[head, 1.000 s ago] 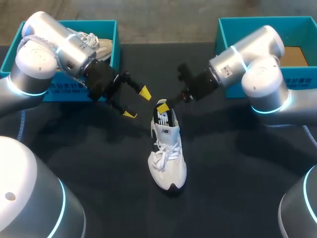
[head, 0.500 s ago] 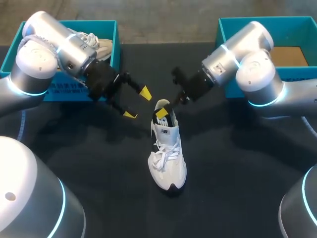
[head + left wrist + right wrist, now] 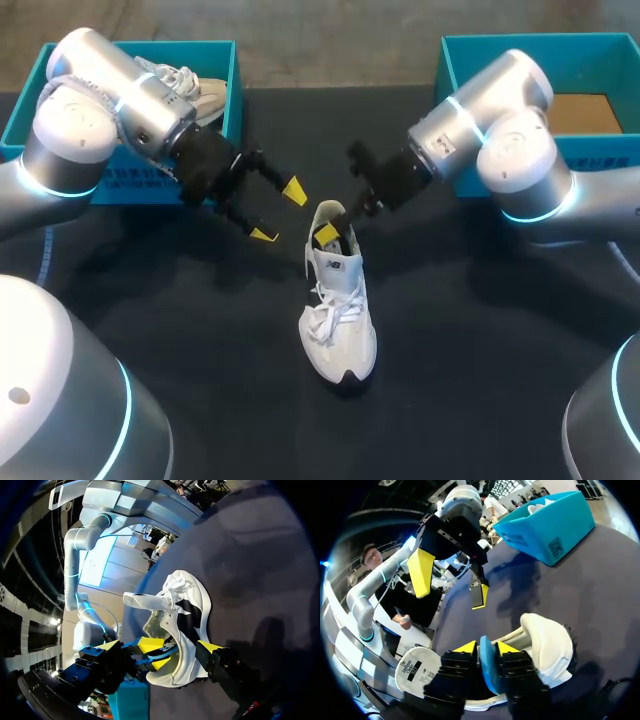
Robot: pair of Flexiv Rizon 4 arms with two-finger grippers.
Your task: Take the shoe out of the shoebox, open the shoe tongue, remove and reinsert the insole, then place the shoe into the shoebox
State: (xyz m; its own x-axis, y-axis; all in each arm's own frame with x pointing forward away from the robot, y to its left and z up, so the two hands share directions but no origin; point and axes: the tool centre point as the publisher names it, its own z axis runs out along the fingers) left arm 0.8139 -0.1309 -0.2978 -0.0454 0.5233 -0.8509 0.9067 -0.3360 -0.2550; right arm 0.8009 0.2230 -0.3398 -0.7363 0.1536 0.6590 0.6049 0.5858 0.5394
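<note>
A white sneaker (image 3: 337, 310) is being kept upright on its sole at the middle of the black table (image 3: 480, 350), its toe pointing toward the robot and its heel toward the far side. At the heel opening, the edge of a blue insole (image 3: 488, 667) is being pinched between the two yellow-tipped fingers of the right gripper (image 3: 328, 232). The fingers are nearly together, one on each face of the insole, and most of the insole is hidden inside the sneaker. In the left wrist view the tongue (image 3: 142, 600) is being shown standing out over the laces.

The left gripper (image 3: 277, 211) is being held just beside the heel, on the sneaker's left and clear of it. Its fingers are spread wide and nothing is being gripped by them.

A teal shoebox (image 3: 232, 90) is sitting at the far left of the table, with a second, pale shoe (image 3: 185, 85) lying in it. Another teal shoebox (image 3: 600, 62) is sitting at the far right, behind the right arm, with its brown floor being left bare.
</note>
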